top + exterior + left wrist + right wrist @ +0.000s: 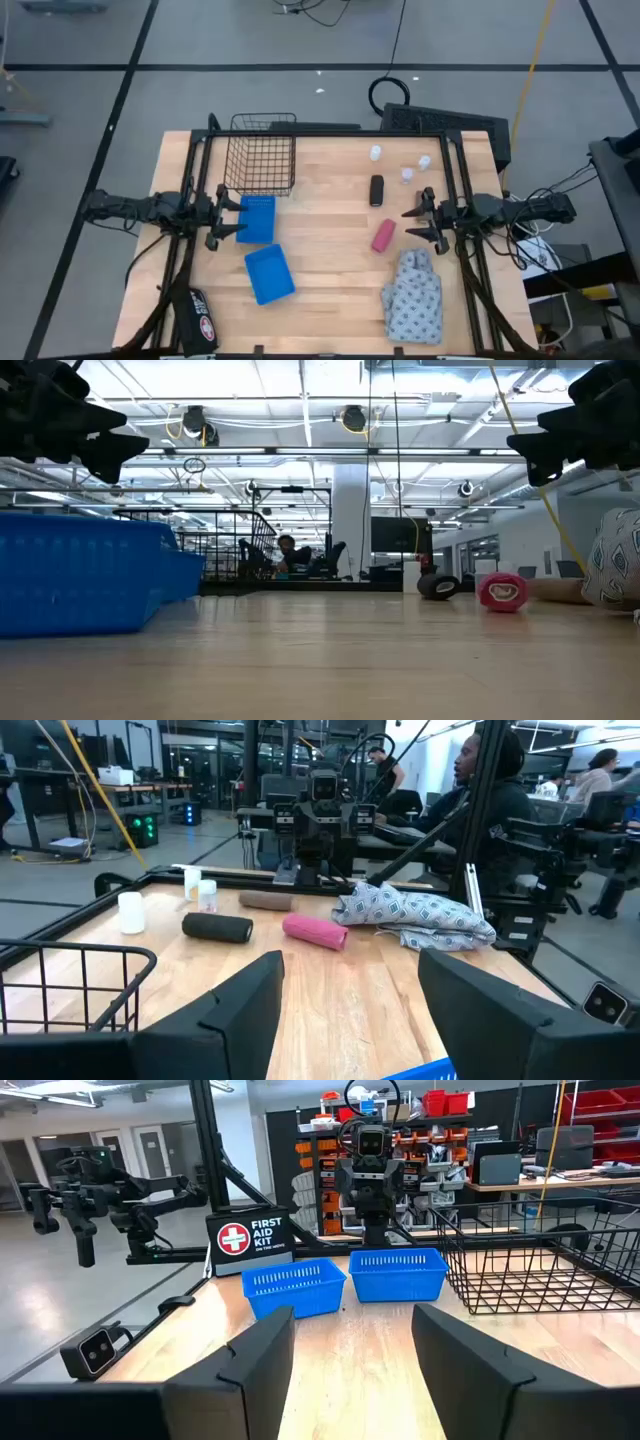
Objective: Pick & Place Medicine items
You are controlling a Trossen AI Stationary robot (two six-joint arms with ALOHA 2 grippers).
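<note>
The left gripper [232, 218] hangs above the left side of the surface [330, 260] with its fingers apart and nothing between them, poised over the blue trays [258, 218], probably a waiting pose. Beside that arm's base, near the front-left corner, a black pouch [200, 318] with a red and white cross stands upright; in the right wrist view its label reads "FIRST AID KIT". One tray sits under the left gripper, the other [268, 274] lies closer to the front edge; the wire basket [260, 152] stands at the back edge, left of centre. Trays and basket look like the likely drop-off places, grouped on the left so items can be carried across to them.

The medicine items all lie right of centre, untouched. The black bandage roll lies on its side in the middle of the right half, the pink tube [383, 235] just in front of it, also on its side. Three white bottles [408, 174] stand upright near the back-right corner; no writing on them can be read. The grey patterned cloth [414, 296] is bunched at the front-right corner.

The right gripper [418, 222] hovers over the right side near the pink tube, fingers apart and empty, so I judge no pick has begun
</note>
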